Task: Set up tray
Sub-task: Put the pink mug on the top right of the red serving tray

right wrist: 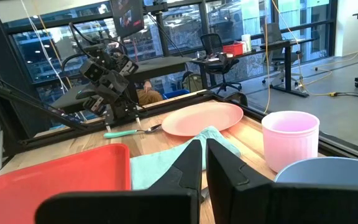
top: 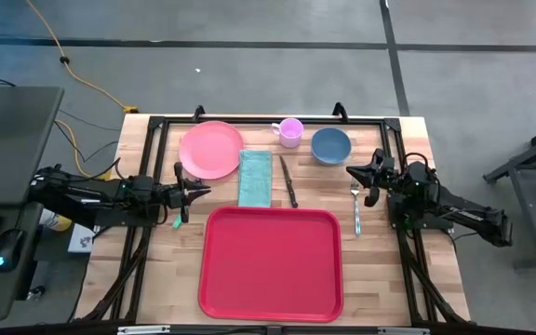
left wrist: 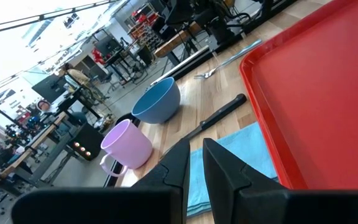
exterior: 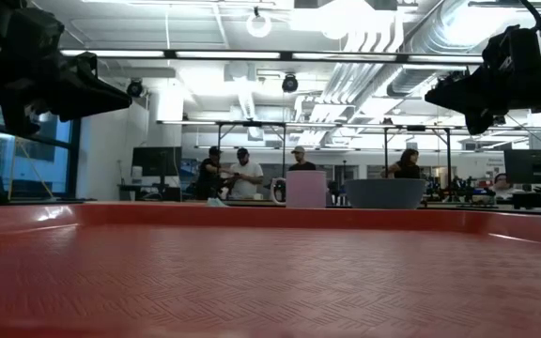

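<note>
The red tray (top: 270,265) lies flat on the wooden table, near the front edge and midway between the arms; nothing is on it. My left gripper (top: 203,193) hovers level above the table, left of the tray's far left corner. It points toward the right edge, and a narrow gap with nothing in it separates its fingers (left wrist: 196,146). My right gripper (top: 350,171) hovers level beyond the tray's far right corner, pointing toward the left edge. It is shut (right wrist: 202,144) and holds nothing.
Beyond the tray lie a pink plate (top: 210,149), a teal napkin (top: 256,177) and a dark knife (top: 288,181). A pink cup (top: 289,131) and a blue bowl (top: 330,145) stand there too. A fork (top: 356,209) lies right of the tray. A teal-handled spoon (right wrist: 126,132) lies below my left gripper.
</note>
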You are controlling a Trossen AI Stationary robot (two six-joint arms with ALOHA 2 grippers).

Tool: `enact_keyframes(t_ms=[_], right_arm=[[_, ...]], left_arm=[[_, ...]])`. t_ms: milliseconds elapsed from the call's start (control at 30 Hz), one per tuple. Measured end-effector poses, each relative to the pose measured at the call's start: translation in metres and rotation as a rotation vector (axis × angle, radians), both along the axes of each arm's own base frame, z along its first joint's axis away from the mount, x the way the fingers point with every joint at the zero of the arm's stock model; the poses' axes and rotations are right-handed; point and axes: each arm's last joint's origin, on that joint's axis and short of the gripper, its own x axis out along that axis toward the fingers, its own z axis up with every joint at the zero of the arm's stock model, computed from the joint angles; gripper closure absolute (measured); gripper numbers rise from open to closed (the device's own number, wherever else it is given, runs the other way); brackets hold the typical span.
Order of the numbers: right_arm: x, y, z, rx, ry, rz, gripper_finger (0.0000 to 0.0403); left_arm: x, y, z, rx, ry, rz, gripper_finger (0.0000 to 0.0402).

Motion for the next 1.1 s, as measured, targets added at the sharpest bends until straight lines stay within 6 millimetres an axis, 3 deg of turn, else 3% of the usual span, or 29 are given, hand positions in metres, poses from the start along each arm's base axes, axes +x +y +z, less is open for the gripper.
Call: enact_keyframes(t_ms=[333,667,1100], right_arm=[[0.000,0.000,0.000,0.000,0.001,0.000,0.0402],[0.000,0.000,0.000,0.000,0.001,-0.001,0.0402],[0.000,0.000,0.000,0.001,0.000,0.000,0.0402]], left_arm=[[0.000,0.000,0.004,-0.063,-0.056,0.005,0.0323],[-0.001,0.002,0.024,-0.499,-0.353,0.048,0.0323],[-0.001,0.002,0.025,-0.629,-0.394,0.027,0.0323]])
